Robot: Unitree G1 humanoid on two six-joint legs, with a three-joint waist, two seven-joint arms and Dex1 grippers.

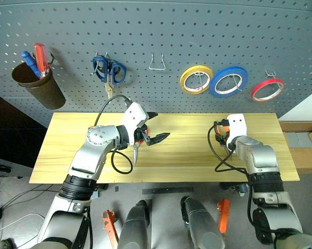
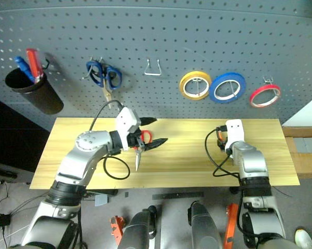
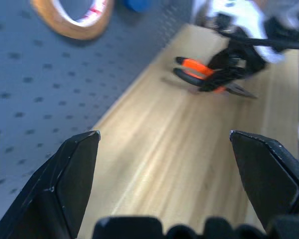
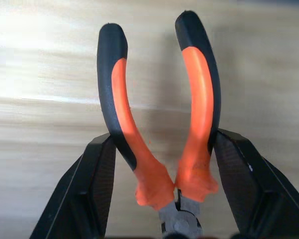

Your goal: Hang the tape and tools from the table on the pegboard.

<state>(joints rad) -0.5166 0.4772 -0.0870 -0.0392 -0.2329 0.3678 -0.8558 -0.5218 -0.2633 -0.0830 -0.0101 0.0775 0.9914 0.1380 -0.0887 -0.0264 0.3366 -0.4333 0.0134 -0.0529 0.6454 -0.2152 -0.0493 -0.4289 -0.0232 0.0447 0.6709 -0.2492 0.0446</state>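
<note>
Your right pincer (image 4: 161, 194) has the pliers (image 4: 159, 124) between its black fingers (image 4: 87, 194), each finger pressed against the outside of one orange-and-black handle near the pivot, with the handle tips pointing away. That low hold makes sense: it leaves the spread handles free, which I judge is what a hook on the pegboard (image 1: 156, 31) needs to pass between. In the head views the arm sits over the right part of the surface (image 1: 187, 155), and I cannot tell from there whether the pliers are lifted clear of the wood.

Your left pincer (image 1: 154, 127) stands wide open with nothing between its fingers, hovering over the left-middle of the surface. Just beneath it lie the red-handled scissors (image 2: 140, 148), handles by the pincer, blades pointing toward you, so it looks poised for that tool. The slim screwdriver I cannot make out on the wood.

Up on the board, the red tape (image 1: 267, 89) already hangs from a hook at the right, beside the blue roll (image 1: 228, 81) and the yellow roll (image 1: 195, 79). The blue-handled scissors (image 1: 109, 70) hang further left, and a bare wire hook (image 1: 156, 63) sits between them and the rolls, a likely home for the pliers. A dark cup (image 1: 39, 83) at far left holds the blue and red screwdrivers (image 1: 35, 57).
</note>
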